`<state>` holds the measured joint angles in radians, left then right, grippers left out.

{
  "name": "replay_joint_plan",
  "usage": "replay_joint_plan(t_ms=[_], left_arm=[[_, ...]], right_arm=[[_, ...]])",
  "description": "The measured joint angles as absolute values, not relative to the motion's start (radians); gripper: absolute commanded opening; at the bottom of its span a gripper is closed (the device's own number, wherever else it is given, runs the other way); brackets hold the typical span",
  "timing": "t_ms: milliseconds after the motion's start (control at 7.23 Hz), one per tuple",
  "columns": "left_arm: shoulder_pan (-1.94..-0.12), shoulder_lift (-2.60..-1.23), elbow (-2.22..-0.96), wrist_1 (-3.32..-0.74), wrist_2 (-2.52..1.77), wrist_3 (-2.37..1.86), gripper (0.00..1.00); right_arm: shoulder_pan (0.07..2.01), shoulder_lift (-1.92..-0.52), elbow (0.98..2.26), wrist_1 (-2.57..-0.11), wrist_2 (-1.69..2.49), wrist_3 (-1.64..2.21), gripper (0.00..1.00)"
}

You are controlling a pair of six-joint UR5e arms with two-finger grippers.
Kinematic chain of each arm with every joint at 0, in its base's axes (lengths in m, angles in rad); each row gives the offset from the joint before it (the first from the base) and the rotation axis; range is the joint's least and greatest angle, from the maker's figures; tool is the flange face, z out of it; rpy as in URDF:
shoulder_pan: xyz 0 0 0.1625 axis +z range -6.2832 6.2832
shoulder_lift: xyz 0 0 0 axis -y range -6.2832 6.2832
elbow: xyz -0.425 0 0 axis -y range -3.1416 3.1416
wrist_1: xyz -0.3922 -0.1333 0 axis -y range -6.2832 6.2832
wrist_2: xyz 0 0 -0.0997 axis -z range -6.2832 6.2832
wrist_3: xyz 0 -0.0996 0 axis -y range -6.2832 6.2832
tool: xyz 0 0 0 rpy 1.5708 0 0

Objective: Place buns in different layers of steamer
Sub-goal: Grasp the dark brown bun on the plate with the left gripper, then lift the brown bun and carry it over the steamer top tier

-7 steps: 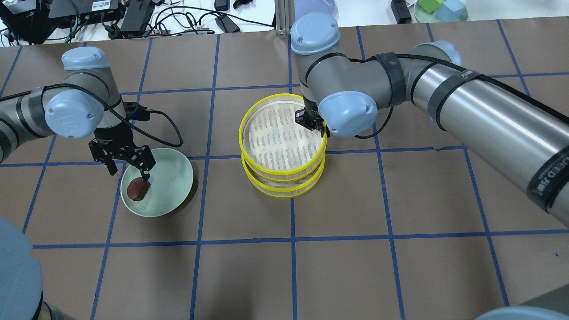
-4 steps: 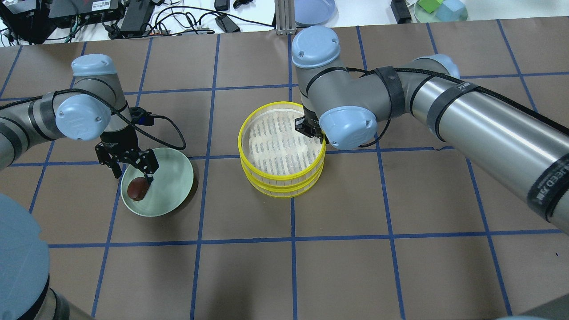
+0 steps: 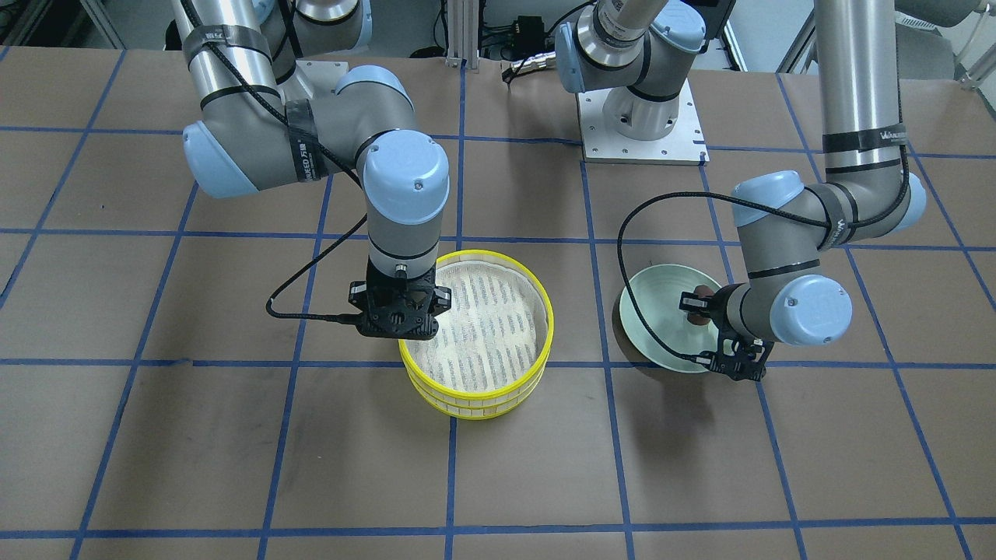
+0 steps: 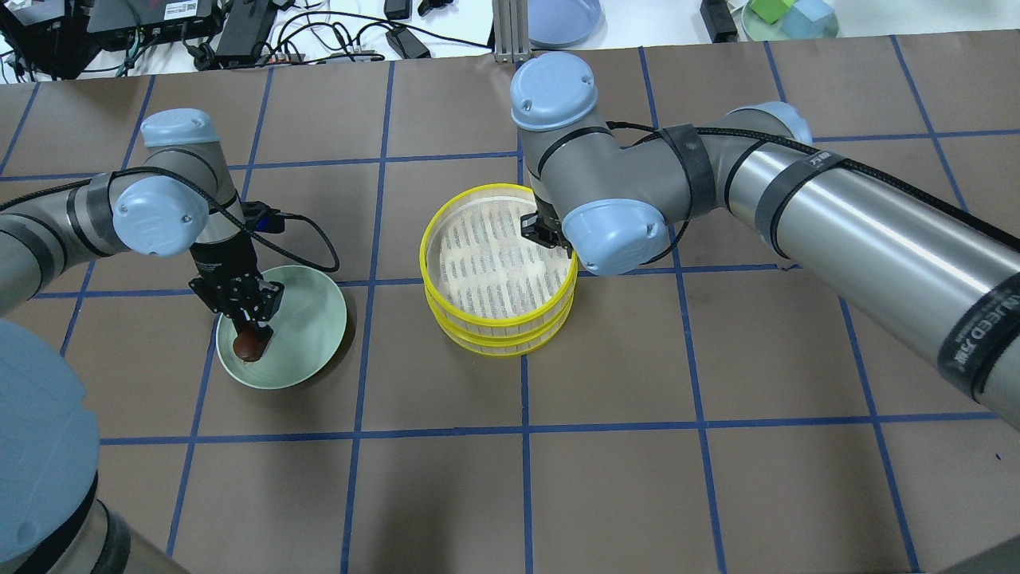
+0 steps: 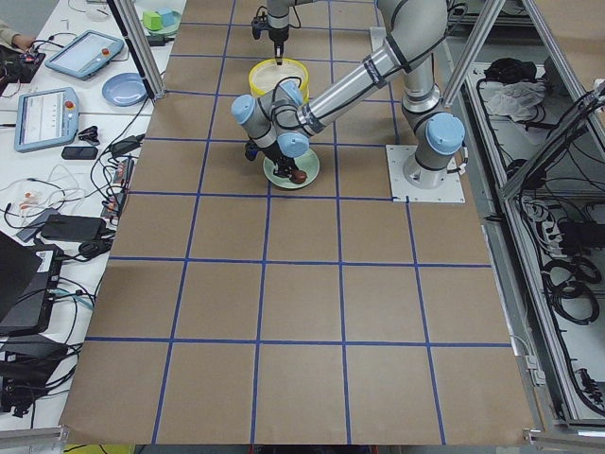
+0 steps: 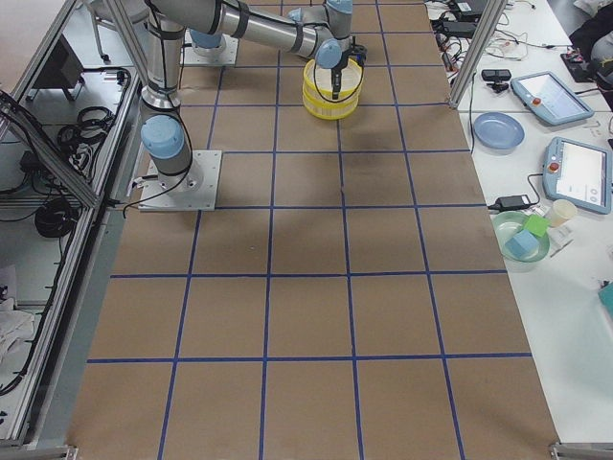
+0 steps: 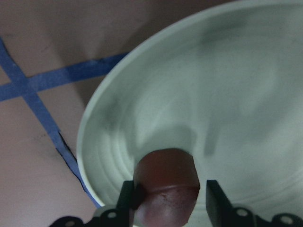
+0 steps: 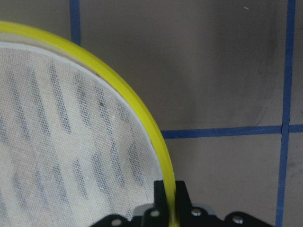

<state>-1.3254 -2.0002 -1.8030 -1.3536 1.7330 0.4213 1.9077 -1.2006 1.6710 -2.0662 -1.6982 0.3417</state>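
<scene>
The dark reddish-brown bun (image 4: 249, 344) (image 7: 165, 184) lies near the left rim of the pale green plate (image 4: 311, 319) (image 7: 227, 94). My left gripper (image 4: 251, 331) (image 7: 168, 203) reaches down into the plate and is closing on the bun, one finger on each side of it. The steamer's top tier (image 4: 423, 255) (image 3: 549, 327) sits on the lower tier (image 4: 502, 347), slightly off-centre. My right gripper (image 4: 550, 239) (image 8: 170, 198) is shut on the top tier's yellow rim (image 8: 137, 113) at its right edge. The white liner of the top tier is bare. The cream-white bun is out of view.
Beyond the table's far edge are a pale blue plate (image 4: 566, 16), cables and electronics (image 4: 239, 24), and a dish of coloured blocks (image 4: 789, 16). The robot's base plate (image 3: 642, 124) sits at the table's robot side. Blue tape lines grid the brown table.
My left gripper has come down onto the brown bun and its fingers have drawn in around it. My right gripper has carried the top tier slightly left and lower.
</scene>
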Motion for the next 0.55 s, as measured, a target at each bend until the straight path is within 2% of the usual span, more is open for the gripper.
replay_joint_plan(t_ms=[277, 553], left_arm=[[-1.325, -1.978, -1.782, -1.351, 1.702, 0.421, 0.0], [-1.327, -1.93, -1.695, -1.419, 1.665, 0.373, 0.0]], right_arm=[[1.909, -1.208, 1.674, -2.121, -1.7, 0.318, 0.0], [1.909, -1.209, 1.7, -2.141, -1.714, 0.286, 0.0]])
